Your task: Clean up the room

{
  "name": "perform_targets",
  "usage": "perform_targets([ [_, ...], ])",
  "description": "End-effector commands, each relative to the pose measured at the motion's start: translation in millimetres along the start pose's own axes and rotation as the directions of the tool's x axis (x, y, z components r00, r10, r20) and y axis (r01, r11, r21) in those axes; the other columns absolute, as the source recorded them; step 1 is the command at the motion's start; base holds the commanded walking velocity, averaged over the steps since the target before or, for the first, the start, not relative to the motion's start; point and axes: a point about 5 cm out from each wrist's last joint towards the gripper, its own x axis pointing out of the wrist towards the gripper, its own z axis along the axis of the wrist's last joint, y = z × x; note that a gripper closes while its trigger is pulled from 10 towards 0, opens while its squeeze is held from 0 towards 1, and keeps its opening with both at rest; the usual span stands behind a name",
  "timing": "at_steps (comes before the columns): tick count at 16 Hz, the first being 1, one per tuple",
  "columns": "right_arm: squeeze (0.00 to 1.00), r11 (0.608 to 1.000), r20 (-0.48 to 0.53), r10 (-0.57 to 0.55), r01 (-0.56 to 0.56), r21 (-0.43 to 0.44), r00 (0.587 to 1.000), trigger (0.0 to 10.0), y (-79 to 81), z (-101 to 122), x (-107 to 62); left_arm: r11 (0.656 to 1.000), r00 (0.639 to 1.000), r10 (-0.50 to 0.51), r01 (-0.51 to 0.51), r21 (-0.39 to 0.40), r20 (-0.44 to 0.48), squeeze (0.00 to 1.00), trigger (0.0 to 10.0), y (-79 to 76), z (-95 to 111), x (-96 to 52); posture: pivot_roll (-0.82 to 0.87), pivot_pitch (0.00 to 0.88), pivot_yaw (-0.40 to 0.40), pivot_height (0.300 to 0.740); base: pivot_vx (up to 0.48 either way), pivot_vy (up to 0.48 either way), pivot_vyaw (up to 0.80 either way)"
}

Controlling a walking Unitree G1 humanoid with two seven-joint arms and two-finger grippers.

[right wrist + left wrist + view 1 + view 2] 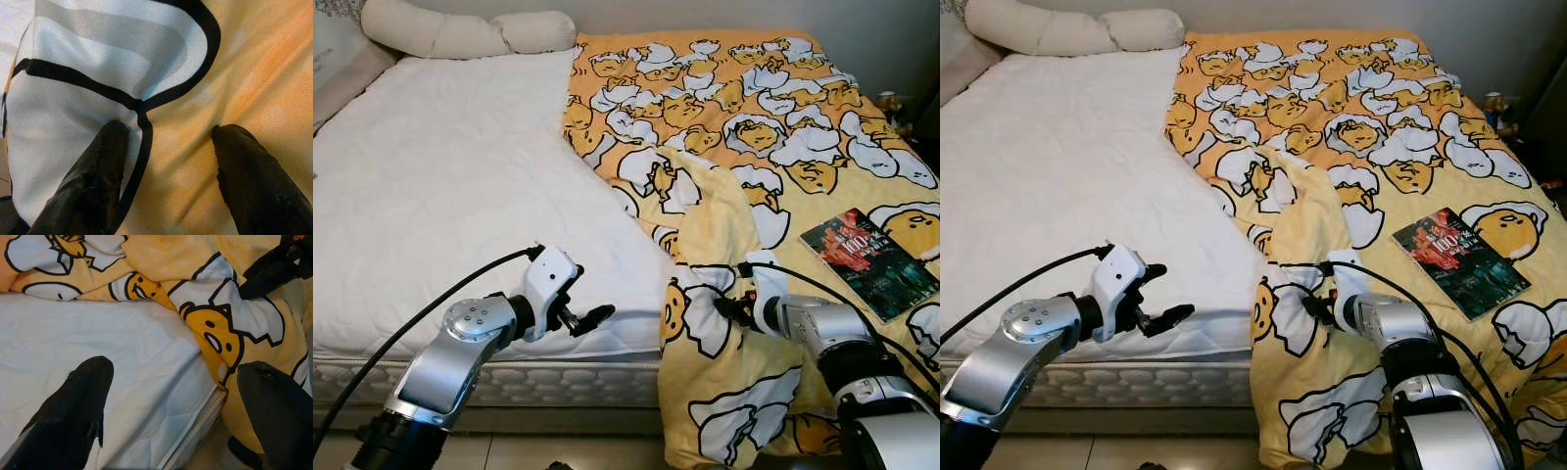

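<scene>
A yellow blanket point(734, 127) printed with cartoon eggs covers the right half of the bed and hangs over its front edge. The left half shows the bare white mattress cover point(440, 186). My left gripper point(587, 297) is open just above the front edge of the mattress, a short way left of the blanket's edge. In the left wrist view its fingers point(73, 406) frame the white cover and the blanket fold. My right gripper point(724, 308) is open, with both fingertips pressed against the hanging blanket point(254, 63) at the bed's front edge.
A dark book point(867, 259) lies on the blanket near the bed's right side. Cream pillows point(460, 34) lie along the headboard at the back left. Small items point(891, 103) stand beside the bed at the far right. Pale floor point(558, 450) runs below the mattress.
</scene>
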Motion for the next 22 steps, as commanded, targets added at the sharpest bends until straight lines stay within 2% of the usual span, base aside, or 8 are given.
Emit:
perform_targets([
  [1,0.00,1.000,0.027,0.015,-0.016,0.013,1.000,0.0,-0.4,5.9,-0.3,1.000,1.000,0.001,-0.001,0.011,-0.010,0.00,10.0,2.0,2.1,-1.1,-0.17,0.065,0.038,0.740,0.000,0.000,0.00],
  [10,0.00,0.995,0.075,0.080,-0.085,0.054,0.994,0.0,4.9,4.0,4.0,1.000,1.000,0.012,-0.012,0.019,-0.024,0.00,10.0,3.5,0.8,-5.7,-0.15,0.060,0.040,0.740,0.000,0.000,0.00],
  [15,0.00,0.993,0.095,0.088,-0.095,0.069,0.992,0.0,2.7,3.4,3.1,1.000,1.000,0.000,0.001,0.022,-0.030,0.00,10.0,2.9,0.9,-6.7,-0.15,0.054,0.046,0.740,0.000,0.000,0.00],
  [22,0.00,0.988,0.115,0.137,-0.144,0.057,0.984,0.0,8.8,4.2,5.1,1.000,0.999,0.018,-0.017,0.020,-0.034,0.00,10.0,6.3,-0.2,-8.2,-0.15,0.052,0.024,0.740,0.000,0.000,0.00],
])
